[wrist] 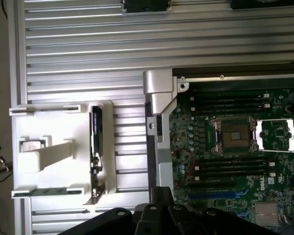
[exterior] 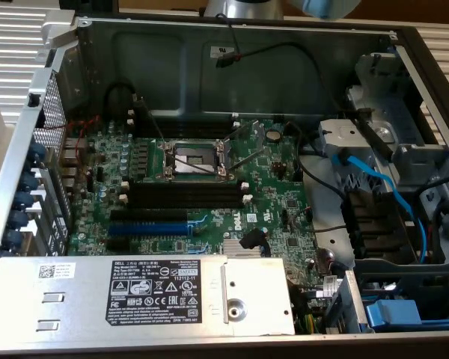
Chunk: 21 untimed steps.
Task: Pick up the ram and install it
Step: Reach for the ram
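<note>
The ram is a long dark stick standing on edge in a white holder on the ridged metal table, outside the computer case. My gripper shows as black parts at the picture's edge in the wrist view, high above the table between the holder and the case wall. It is shut and holds nothing. The black memory slots with white end clips lie on the green motherboard beside the open processor socket. The same slots and socket appear in the wrist view.
The white holder also carries a square silver chip. A blue expansion slot, a silver power supply, blue cables and the case's metal walls crowd the board. A grey bracket marks the case corner.
</note>
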Each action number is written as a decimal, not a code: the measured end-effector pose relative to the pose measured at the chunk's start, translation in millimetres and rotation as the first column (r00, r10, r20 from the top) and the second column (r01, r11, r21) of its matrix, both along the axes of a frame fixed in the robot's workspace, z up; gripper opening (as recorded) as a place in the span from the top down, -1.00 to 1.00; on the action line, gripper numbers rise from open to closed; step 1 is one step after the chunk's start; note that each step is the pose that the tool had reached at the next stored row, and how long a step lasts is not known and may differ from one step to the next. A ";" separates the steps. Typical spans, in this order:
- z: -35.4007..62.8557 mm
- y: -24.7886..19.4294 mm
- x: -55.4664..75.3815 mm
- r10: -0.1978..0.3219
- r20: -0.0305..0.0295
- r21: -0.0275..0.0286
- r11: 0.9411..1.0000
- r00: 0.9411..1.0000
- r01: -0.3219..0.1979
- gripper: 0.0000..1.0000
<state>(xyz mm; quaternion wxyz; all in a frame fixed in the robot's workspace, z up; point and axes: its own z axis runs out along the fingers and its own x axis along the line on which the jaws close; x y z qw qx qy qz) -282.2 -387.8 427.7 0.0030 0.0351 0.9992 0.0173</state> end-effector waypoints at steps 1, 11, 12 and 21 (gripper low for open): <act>0.1 0.0 -4.9 0.000 0.000 0.000 1.000 1.000 0.000 0.79; 1.6 0.0 -50.4 0.000 -0.012 0.001 1.000 1.000 0.000 0.79; 1.9 0.0 -54.9 0.000 -0.014 0.001 1.000 1.000 0.000 0.79; 3.2 0.0 -95.6 0.001 -0.034 0.002 1.000 0.999 -0.001 0.79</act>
